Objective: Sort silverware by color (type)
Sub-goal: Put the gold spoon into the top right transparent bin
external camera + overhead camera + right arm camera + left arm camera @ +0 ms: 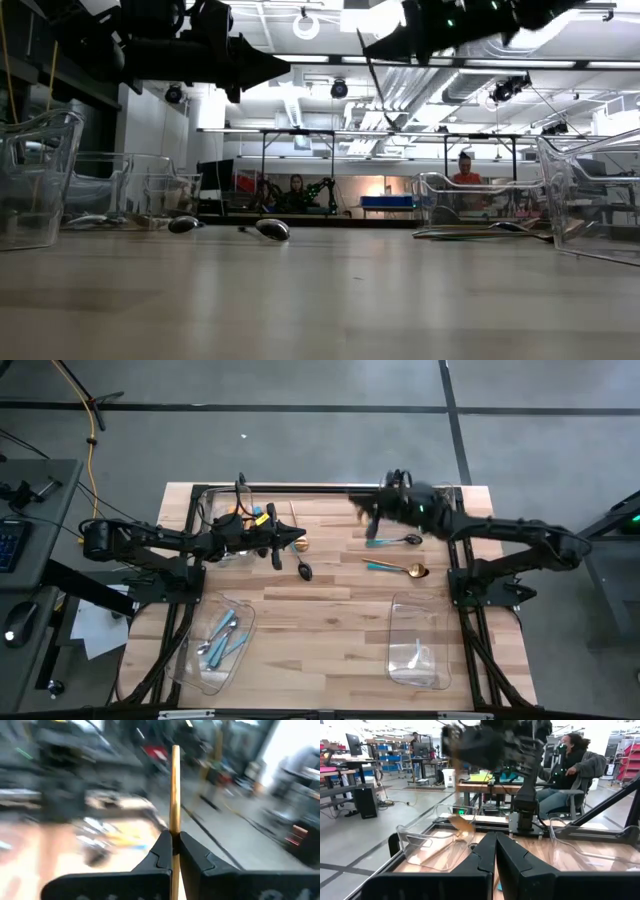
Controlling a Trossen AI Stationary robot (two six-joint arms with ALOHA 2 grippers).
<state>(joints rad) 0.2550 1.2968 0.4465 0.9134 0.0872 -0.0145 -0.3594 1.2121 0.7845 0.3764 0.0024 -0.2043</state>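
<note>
Over the table's far right, the right gripper [175, 851] is clamped on a gold utensil [175, 790] (likely a spoon); the left gripper [495, 851], far left, is closed, empty.

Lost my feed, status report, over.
Right end effector shut on gold utensil, aloft. Left end effector shut, empty, above table. Nothing blocking.
</note>
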